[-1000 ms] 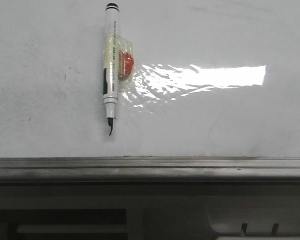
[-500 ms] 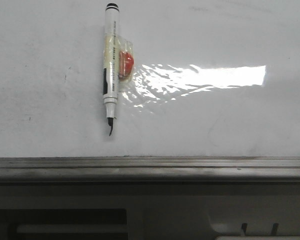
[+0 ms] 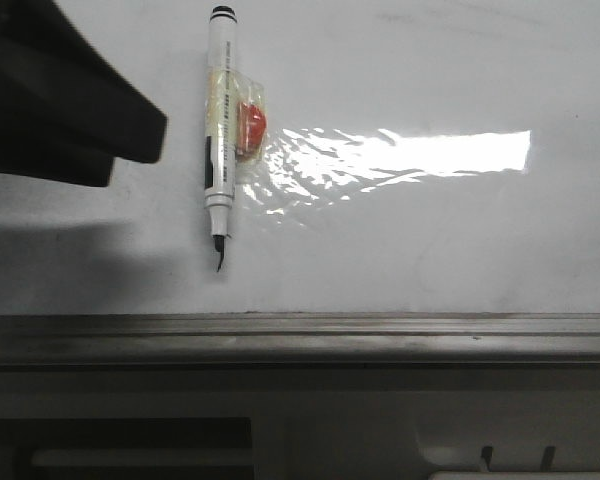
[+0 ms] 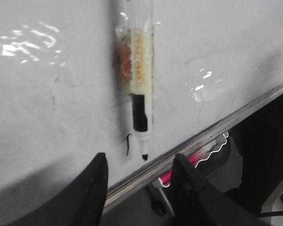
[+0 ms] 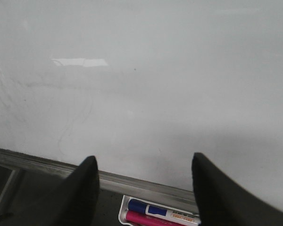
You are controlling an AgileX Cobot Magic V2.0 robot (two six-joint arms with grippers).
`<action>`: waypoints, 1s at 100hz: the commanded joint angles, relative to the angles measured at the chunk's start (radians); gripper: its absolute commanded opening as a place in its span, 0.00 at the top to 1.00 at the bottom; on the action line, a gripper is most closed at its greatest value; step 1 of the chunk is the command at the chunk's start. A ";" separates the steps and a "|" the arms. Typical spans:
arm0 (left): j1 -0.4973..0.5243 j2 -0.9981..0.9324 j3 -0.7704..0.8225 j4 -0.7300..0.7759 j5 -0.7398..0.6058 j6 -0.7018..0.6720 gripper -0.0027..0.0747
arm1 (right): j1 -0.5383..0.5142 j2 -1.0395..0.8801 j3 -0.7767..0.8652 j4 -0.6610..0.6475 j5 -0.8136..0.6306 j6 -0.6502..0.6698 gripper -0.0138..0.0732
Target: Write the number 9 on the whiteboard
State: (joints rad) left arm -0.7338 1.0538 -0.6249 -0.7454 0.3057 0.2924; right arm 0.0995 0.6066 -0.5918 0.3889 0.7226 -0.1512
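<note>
The whiteboard (image 3: 430, 250) is glossy white with glare and a grey rail (image 3: 300, 335) along its near edge. No number 9 shows on it; only a tiny black tick stroke (image 3: 220, 262) sits by the tip of a white marker (image 3: 220, 120). The marker lies uncapped on the board with a red piece and clear tape on it. My left arm (image 3: 70, 110) is a dark shape left of the marker. In the left wrist view my left gripper (image 4: 140, 160) is open and empty, with the marker (image 4: 140, 84) just beyond it. My right gripper (image 5: 144, 159) is open and empty over bare board (image 5: 155, 70).
A white tray (image 5: 132, 207) with a blue and a pink marker lies below the rail (image 5: 132, 181), and the pink one also shows in the left wrist view (image 4: 191, 162). A grey panel (image 3: 330, 430) lies below the rail. The tape gives strong glare (image 3: 400, 155).
My left arm has come into the front view from the upper left and casts a shadow on the board. The marker and the tick stroke have not moved.
</note>
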 commanded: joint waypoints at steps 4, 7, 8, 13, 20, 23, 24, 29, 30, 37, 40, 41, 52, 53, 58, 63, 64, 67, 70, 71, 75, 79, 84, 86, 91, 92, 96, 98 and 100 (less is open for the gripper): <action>-0.036 0.066 -0.064 -0.063 -0.118 -0.003 0.61 | -0.007 0.012 -0.035 0.004 -0.062 -0.013 0.41; -0.038 0.083 -0.070 -0.065 -0.125 -0.003 0.61 | -0.007 0.012 -0.035 0.004 -0.062 -0.013 0.41; -0.038 0.092 -0.074 -0.066 -0.128 -0.003 0.61 | -0.007 0.012 -0.035 0.004 -0.062 -0.013 0.41; -0.038 0.119 -0.085 -0.068 -0.143 -0.003 0.61 | -0.007 0.012 -0.035 0.004 -0.062 -0.013 0.41; -0.038 0.152 -0.099 -0.068 -0.149 -0.003 0.61 | -0.007 0.012 -0.035 0.006 -0.062 -0.013 0.41; -0.038 0.165 -0.100 -0.068 -0.154 -0.003 0.61 | -0.007 0.012 -0.035 0.006 -0.062 -0.013 0.41; -0.038 0.170 -0.100 -0.068 -0.154 -0.003 0.61 | -0.007 0.012 -0.035 0.006 -0.062 -0.013 0.41; -0.038 0.187 -0.103 -0.068 -0.159 -0.003 0.61 | -0.007 0.012 -0.035 0.006 -0.061 -0.013 0.41; -0.038 0.190 -0.103 -0.068 -0.159 -0.003 0.61 | -0.007 0.012 -0.035 0.006 -0.061 -0.013 0.41; -0.038 0.211 -0.104 -0.068 -0.159 -0.003 0.62 | -0.007 0.012 -0.035 0.006 -0.063 -0.013 0.41; -0.038 0.221 -0.104 -0.068 -0.159 -0.003 0.64 | -0.007 0.012 -0.035 0.009 -0.065 -0.013 0.41; -0.038 0.221 -0.104 -0.068 -0.159 -0.003 0.65 | -0.007 0.012 -0.035 0.011 -0.065 -0.013 0.41; -0.038 0.242 -0.104 -0.068 -0.158 -0.003 0.80 | -0.007 0.012 -0.035 0.037 -0.067 -0.013 0.41; -0.038 0.242 -0.104 -0.068 -0.158 -0.003 0.81 | -0.007 0.012 -0.035 0.039 -0.067 -0.013 0.41; -0.038 0.243 -0.104 -0.068 -0.158 -0.003 0.91 | -0.007 0.012 -0.035 0.044 -0.065 -0.013 0.41; -0.038 0.243 -0.104 -0.068 -0.158 -0.003 0.99 | -0.007 0.012 -0.035 0.046 -0.059 -0.013 0.41; -0.038 0.243 -0.104 -0.068 -0.158 -0.003 0.99 | -0.007 0.012 -0.035 0.046 -0.056 -0.013 0.41; -0.038 0.242 -0.104 -0.068 -0.158 -0.003 0.99 | -0.007 0.012 -0.035 0.046 -0.050 -0.015 0.41; -0.038 0.242 -0.104 -0.068 -0.153 -0.001 0.99 | -0.007 0.012 -0.035 0.048 -0.042 -0.026 0.41; -0.038 0.239 -0.104 -0.068 -0.148 -0.001 0.99 | -0.007 0.012 -0.035 0.052 -0.039 -0.036 0.41; -0.040 0.233 -0.104 -0.068 -0.137 0.003 0.99 | -0.007 0.012 -0.037 0.080 -0.026 -0.080 0.41; -0.043 0.223 -0.104 -0.068 -0.120 0.015 0.99 | -0.007 0.012 -0.039 0.124 -0.012 -0.160 0.41; -0.054 0.203 -0.104 -0.068 -0.098 0.075 0.99 | -0.007 0.012 -0.048 0.203 0.013 -0.265 0.41; -0.063 0.193 -0.104 -0.068 -0.089 0.094 0.99 | -0.007 0.012 -0.051 0.242 0.024 -0.310 0.41; -0.089 0.163 -0.102 -0.068 -0.078 0.187 0.99 | -0.007 0.012 -0.055 0.343 0.046 -0.417 0.41; -0.098 0.153 -0.098 -0.070 -0.078 0.199 0.99 | -0.007 0.012 -0.058 0.373 0.052 -0.448 0.41; -0.129 0.121 -0.090 -0.079 -0.078 0.278 0.99 | -0.005 0.012 -0.062 0.464 0.071 -0.524 0.41; -0.139 0.111 -0.085 -0.088 -0.078 0.320 0.99 | -0.005 0.012 -0.064 0.494 0.077 -0.567 0.41; -0.154 0.095 -0.078 -0.101 -0.078 0.349 0.99 | -0.003 0.012 -0.064 0.538 0.085 -0.610 0.41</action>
State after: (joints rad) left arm -0.8375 1.2253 -0.6923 -0.8075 0.2488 0.4950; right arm 0.0995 0.6066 -0.6147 0.7165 0.8157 -0.5583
